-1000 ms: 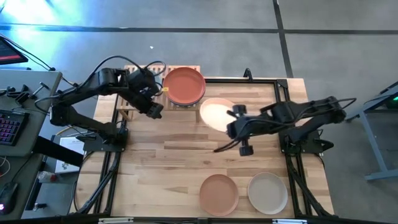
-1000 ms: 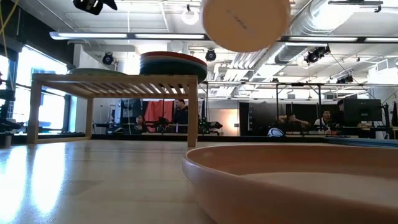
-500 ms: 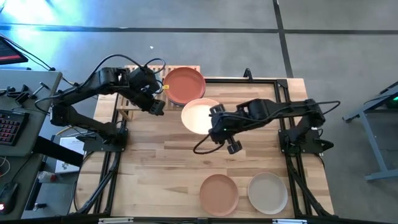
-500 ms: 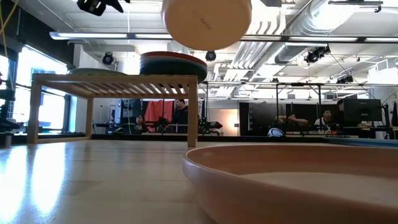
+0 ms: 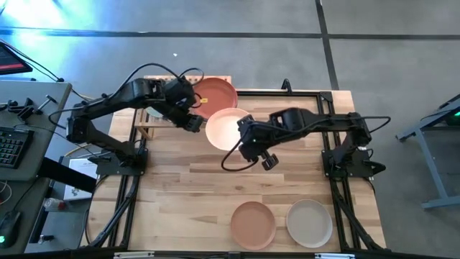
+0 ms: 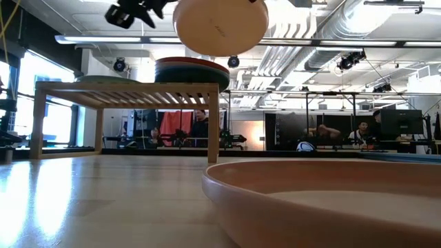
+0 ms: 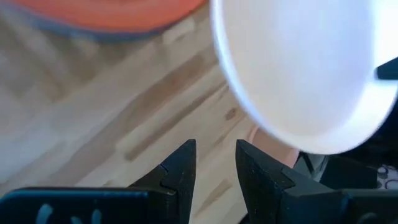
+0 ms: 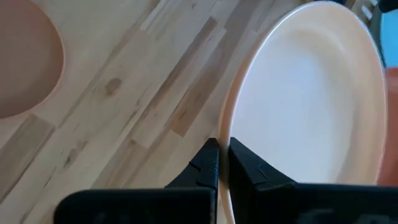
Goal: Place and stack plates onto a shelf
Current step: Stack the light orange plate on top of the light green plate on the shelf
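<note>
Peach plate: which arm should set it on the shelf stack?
Left. The right gripper is shut on the peach plate's rim, holding it in the air beside the stack on the shelf. The left gripper is open and empty nearby.

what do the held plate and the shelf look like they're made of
Peach plate, pinched at its rim by the right gripper: smooth matte surface with soft sheen, perhaps glazed ceramic or melamine; can't tell which. Shelf: light unpainted wood, with visible slats and plain legs.
</note>
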